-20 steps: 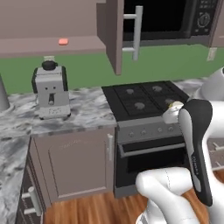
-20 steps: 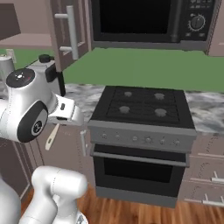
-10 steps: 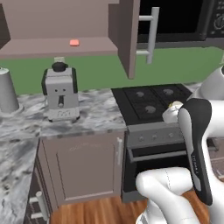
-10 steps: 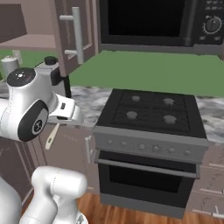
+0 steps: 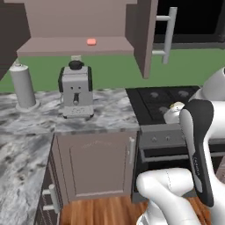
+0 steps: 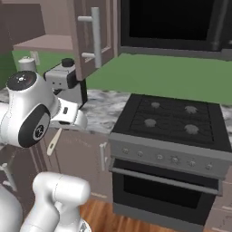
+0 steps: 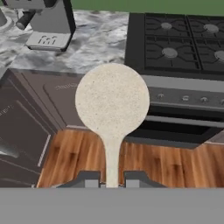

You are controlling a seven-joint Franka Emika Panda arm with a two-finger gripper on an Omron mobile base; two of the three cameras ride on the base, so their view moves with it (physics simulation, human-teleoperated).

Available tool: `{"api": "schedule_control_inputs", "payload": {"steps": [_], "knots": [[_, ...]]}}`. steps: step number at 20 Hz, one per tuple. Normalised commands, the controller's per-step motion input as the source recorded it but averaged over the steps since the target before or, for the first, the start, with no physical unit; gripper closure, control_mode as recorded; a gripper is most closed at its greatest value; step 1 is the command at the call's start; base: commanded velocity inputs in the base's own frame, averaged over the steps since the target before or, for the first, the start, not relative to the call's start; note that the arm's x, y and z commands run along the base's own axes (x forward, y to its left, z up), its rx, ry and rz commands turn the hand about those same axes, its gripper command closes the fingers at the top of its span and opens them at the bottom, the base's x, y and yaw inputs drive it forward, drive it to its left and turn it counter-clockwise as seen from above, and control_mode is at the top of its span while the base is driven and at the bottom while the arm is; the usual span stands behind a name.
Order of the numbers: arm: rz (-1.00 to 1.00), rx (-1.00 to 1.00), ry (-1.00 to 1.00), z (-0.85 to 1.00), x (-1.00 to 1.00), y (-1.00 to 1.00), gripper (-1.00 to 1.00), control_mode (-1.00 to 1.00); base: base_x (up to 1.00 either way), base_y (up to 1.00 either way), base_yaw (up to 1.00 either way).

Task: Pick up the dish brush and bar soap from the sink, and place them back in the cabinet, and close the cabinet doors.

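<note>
In the hand view the gripper [image 7: 112,180] stands closed on the thin straight handle of the small pale cream-yellow dish brush [image 7: 112,101], whose rounded speckled head rises toward 12 o'clock from the two dark fingertips [image 7: 89,179]; behind the head lie the wooden floor, a taupe-brown base unit at 9 o'clock and the dark oven front at 3 o'clock; in the right base view the same brush [image 6: 53,142] hangs below the white arm's wrist, its pale handle slanting down toward 7 o'clock in front of the base unit; the small flat salmon-pink bar soap [image 5: 91,41] rests on the plain shelf of the taupe-brown wall cabinet [image 5: 66,46], at about 12 o'clock in the left base view, directly above the grey boxy coffee machine [image 5: 76,91]; that machine stands on the grey-white marbled table [image 5: 110,115], with a pale grey upright cylinder [image 5: 23,86] near it at 9 o'clock; one tall taupe-brown recessed-panel cabinet door [image 5: 141,35] stands swung open, edge-on toward the camera, its long vertical silver bar handle [image 5: 167,34] at 3 o'clock of it; the same door [image 6: 93,34] appears in the right base view at 11 o'clock, open; the black four-burner gas hob [image 6: 172,120] lies at 3 o'clock of the coffee machine, touching the marbled table, above the dark oven [image 6: 158,181].
</note>
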Motion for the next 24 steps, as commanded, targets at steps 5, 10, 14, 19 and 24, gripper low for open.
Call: {"api": "schedule_control_inputs", "payload": {"steps": [5,10,14,19,24], "knots": [[0.0,0.0,0.0,0.0,0.0,0.0,1.0,1.0,0.23,0.86,0.36],[0.0,0.0,0.0,0.0,0.0,0.0,1.0,1.0,0.32,0.73,0.34],[0.0,0.0,0.0,0.0,0.0,0.0,1.0,1.0,0.42,0.6,0.22],[0.0,0.0,0.0,0.0,0.0,0.0,1.0,1.0,0.57,0.24,0.0],[0.0,0.0,0.0,0.0,0.0,0.0,1.0,1.0,0.76,0.28,-0.02]]}}
